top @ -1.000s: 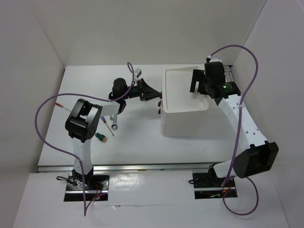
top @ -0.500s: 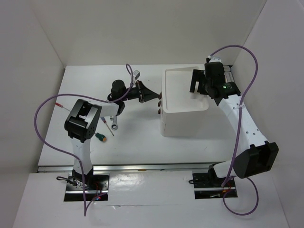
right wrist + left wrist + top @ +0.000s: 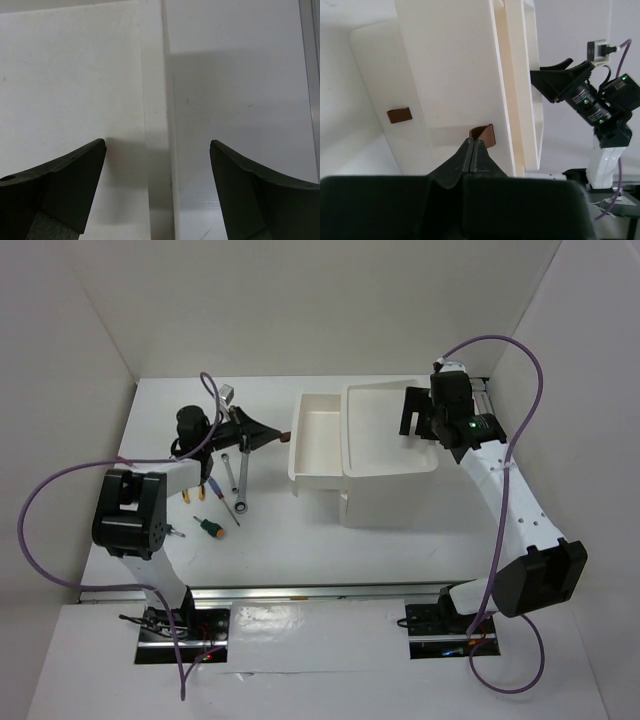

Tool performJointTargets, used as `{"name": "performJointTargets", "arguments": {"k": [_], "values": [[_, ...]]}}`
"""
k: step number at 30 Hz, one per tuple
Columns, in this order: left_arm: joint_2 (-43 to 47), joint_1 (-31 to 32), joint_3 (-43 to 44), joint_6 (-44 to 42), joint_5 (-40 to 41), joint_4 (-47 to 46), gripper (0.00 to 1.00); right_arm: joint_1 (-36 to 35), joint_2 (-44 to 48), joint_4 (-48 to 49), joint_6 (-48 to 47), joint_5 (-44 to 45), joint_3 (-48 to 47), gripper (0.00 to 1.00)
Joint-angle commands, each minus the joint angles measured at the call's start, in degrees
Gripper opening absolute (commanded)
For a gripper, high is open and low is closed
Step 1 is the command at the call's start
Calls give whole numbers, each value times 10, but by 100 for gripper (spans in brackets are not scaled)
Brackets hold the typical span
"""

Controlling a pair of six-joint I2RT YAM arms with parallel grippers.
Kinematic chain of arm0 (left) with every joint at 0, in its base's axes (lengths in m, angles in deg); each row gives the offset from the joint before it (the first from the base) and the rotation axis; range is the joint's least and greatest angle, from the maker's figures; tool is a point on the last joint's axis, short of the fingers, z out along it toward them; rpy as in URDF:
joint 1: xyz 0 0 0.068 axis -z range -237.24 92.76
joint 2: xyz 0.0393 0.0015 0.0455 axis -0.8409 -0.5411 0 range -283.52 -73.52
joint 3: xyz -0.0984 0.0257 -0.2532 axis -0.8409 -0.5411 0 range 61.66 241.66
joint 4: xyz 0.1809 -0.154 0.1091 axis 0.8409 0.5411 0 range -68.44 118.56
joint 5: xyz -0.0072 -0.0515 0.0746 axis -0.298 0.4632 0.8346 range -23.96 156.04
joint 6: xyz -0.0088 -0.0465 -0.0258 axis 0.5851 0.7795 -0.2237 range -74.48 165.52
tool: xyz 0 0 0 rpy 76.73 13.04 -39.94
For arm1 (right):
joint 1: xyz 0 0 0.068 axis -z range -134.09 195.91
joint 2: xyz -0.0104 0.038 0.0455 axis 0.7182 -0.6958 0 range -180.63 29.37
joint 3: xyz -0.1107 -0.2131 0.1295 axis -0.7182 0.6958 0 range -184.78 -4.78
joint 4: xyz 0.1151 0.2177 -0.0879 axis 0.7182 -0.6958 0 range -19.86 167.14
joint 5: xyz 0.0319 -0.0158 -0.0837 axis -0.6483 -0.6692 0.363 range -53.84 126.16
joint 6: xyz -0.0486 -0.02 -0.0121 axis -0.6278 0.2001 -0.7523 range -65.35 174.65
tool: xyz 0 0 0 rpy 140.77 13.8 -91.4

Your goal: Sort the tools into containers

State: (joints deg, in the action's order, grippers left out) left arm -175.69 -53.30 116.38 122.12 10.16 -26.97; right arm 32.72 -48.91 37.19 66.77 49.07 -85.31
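Note:
The white box unit (image 3: 390, 480) stands right of centre, and its upper drawer (image 3: 318, 440) is pulled out to the left. My left gripper (image 3: 276, 437) is shut on that drawer's brown knob (image 3: 287, 437). The left wrist view shows the fingertips (image 3: 470, 150) pinching this knob (image 3: 488, 136), with a second knob (image 3: 400, 115) on the drawer below. My right gripper (image 3: 412, 417) is open and empty over the top tray's right rim (image 3: 155, 100). Two silver wrenches (image 3: 242, 480), a thin screwdriver (image 3: 230, 513) and a green stubby screwdriver (image 3: 210, 529) lie on the table at left. The pliers are partly hidden.
An orange-handled tool (image 3: 192, 496) lies partly under my left arm. White walls enclose the table on the left, back and right. A purple cable (image 3: 60, 490) loops off my left arm, and another (image 3: 535, 370) loops off my right arm.
My left gripper has pulled the upper drawer out to the left by its knob, and the arm has swung left with it. The right arm has not moved.

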Motion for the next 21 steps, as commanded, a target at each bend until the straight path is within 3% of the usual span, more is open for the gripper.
{"name": "performJointTargets", "arguments": {"k": [1, 4, 5, 6, 9, 10, 11, 14, 17, 21], "values": [[54, -12, -9, -60, 0, 58, 28, -10, 7, -32, -21, 1, 15, 92], [80, -17, 1, -107, 30, 133, 79, -10, 1, -32, -21, 1, 15, 92], [98, -17, 11, -151, 42, 213, 91, -10, 1, -32, -21, 1, 15, 92], [106, -17, 23, -179, 55, 260, 95, -10, 1, -32, -21, 1, 15, 92], [125, -17, 96, -282, 159, 423, 100, -10, 1, -27, -21, -5, 15, 93], [125, -17, 114, -300, 196, 520, 100, -10, 1, -27, -21, -5, 15, 93], [125, -17, 153, -316, 278, 570, 100, -10, 1, -27, -21, -10, 15, 93], [84, -25, 221, -362, 416, 717, 100, -10, -4, -27, -21, -10, 15, 94], [35, -30, 263, -376, 508, 812, 97, -10, -9, -27, -21, -5, 15, 94], [14, -56, 258, -376, 565, 850, 88, -15, -9, -27, -21, -5, 15, 94]]}}
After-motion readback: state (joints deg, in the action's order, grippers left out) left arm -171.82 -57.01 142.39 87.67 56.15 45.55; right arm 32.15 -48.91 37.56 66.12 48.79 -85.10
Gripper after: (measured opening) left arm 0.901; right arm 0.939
